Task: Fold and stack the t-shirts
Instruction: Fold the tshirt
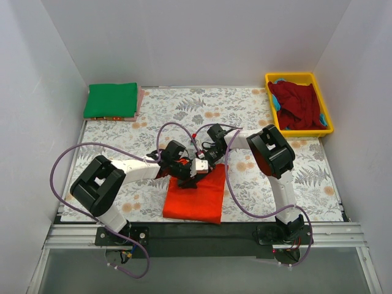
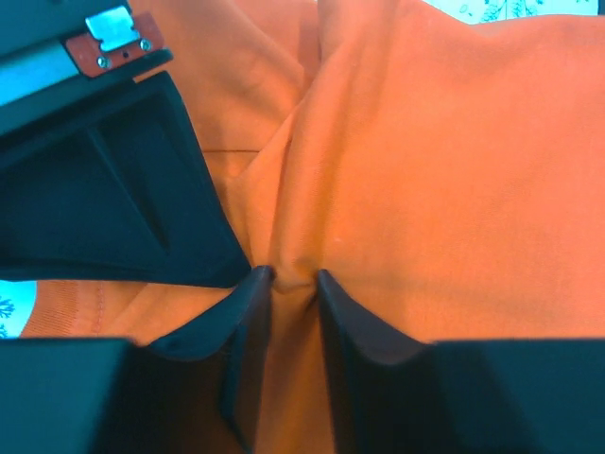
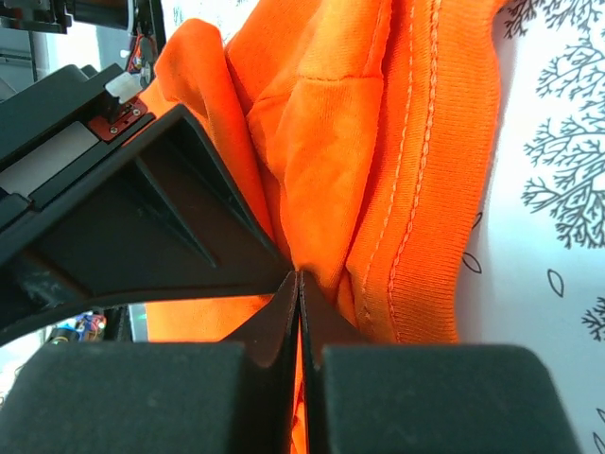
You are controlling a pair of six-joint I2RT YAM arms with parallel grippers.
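**Top external view.** The orange-red t-shirt [image 1: 197, 197] lies part-folded on the patterned table [image 1: 257, 184], at the near centre between the two arm bases. The left gripper [image 1: 185, 177] and right gripper [image 1: 199, 166] meet close together over its far edge. The green t-shirt [image 1: 111, 100] sits folded at the far left corner. The dark red t-shirt [image 1: 298, 104] is heaped in the yellow tray [image 1: 328, 122] at the far right.

**Left wrist view.** The left pincer's fingers [image 2: 352, 326] pinch a raised ridge of orange cloth, which keeps them slightly apart. The right gripper's housing sits just beside them on the left, touching or nearly touching.

**Right wrist view.** The right pincer's fingertips [image 3: 276, 312] are pressed together on a thin fold of the same shirt, with only a sliver of orange showing in the seam. The ribbed hem [image 3: 430, 246] bunches to the right of the tips, outside the grip.

**Risks, as judged.**
- The right hold looks shallow. A pull could slip the cloth free and let the fold collapse.
- Both grips are near the same spot, so lifting would gather the shirt into a bunch instead of carrying a straight edge.
- The pincers are very close, and a small error in either path could make them collide.
- The left ridge may hold several layers, so lower layers could be dragged and spoil the fold beneath.
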